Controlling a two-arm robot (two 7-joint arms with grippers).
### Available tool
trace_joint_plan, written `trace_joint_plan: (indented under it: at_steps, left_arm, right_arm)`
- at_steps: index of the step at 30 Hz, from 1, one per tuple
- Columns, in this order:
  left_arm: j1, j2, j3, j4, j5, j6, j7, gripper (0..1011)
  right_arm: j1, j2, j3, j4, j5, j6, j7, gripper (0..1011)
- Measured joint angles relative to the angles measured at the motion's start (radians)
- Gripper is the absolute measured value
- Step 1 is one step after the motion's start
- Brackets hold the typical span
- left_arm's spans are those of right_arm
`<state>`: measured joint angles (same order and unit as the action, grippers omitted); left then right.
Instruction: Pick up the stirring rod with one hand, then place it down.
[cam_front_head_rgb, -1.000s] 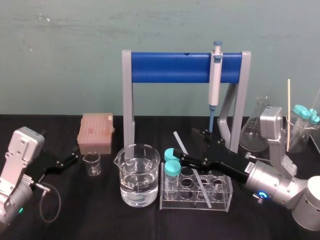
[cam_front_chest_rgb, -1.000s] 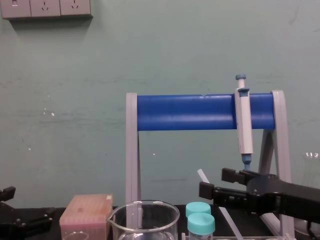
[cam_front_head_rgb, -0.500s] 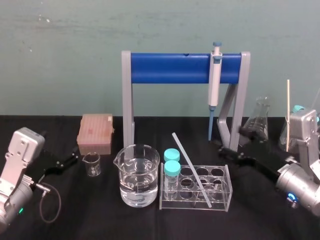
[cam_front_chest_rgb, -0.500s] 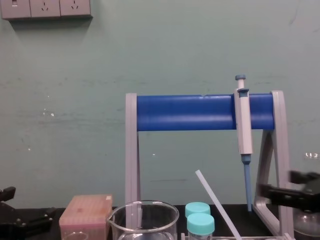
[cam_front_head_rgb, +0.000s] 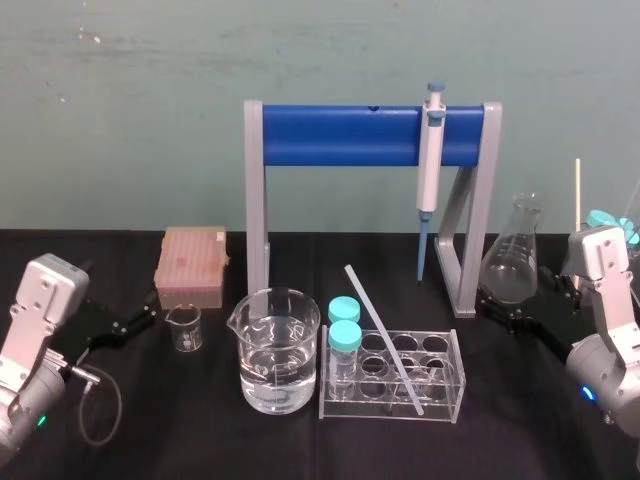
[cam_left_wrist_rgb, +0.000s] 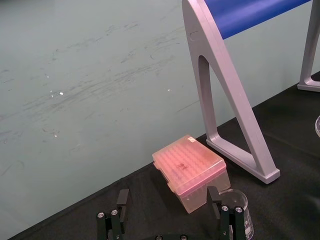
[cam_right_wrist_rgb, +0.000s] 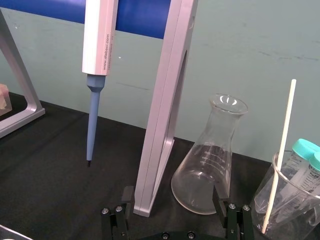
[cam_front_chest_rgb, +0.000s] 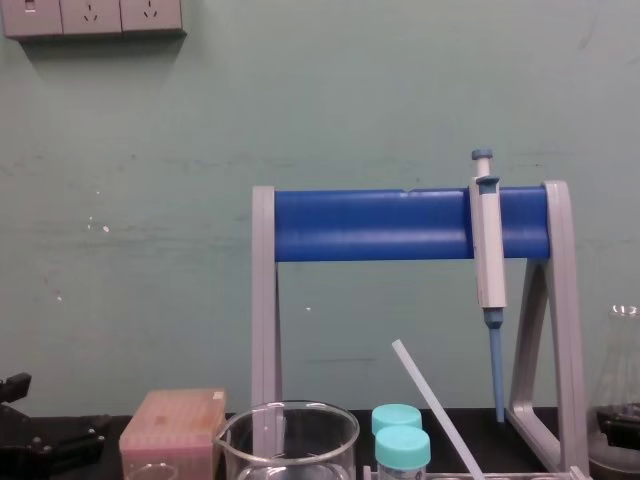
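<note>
Stirring rod (cam_front_head_rgb: 380, 328): translucent white; lower end in a well of the clear tube rack (cam_front_head_rgb: 445, 385); leans up and back toward the robot's left, with its upper end free above the rack, just beside the two teal-capped tubes (cam_front_head_rgb: 344, 325); no gripper touches it.

Right gripper (cam_front_head_rgb: 492, 306): low over the black surface (cam_front_head_rgb: 200, 430) at the right, well apart from the rod; faces the conical flask (cam_front_head_rgb: 512, 262) and the right foot of the blue-barred stand (cam_front_head_rgb: 365, 135); jaws spread wide, nothing held.

Left gripper (cam_front_head_rgb: 150, 310): at the left, near the small beaker (cam_front_head_rgb: 184, 327) and the pink tip box (cam_front_head_rgb: 192, 265); jaws wide, nothing held.

Pipette (cam_front_head_rgb: 430, 160): hangs on the stand's bar.

Large beaker (cam_front_head_rgb: 275, 350): part-filled with clear liquid, just left of the rack.
</note>
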<state>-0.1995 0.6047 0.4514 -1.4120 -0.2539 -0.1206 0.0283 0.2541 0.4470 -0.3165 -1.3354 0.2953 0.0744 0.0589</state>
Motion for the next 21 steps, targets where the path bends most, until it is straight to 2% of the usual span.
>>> trace_joint_plan:
  at_steps: [21]
  left_arm:
    - [0.0,0.0,0.0,0.0,0.0,0.0,0.0,1000]
  right_arm:
    - [-0.002,0.005,-0.002,-0.005,0.009,-0.004,0.008,1003]
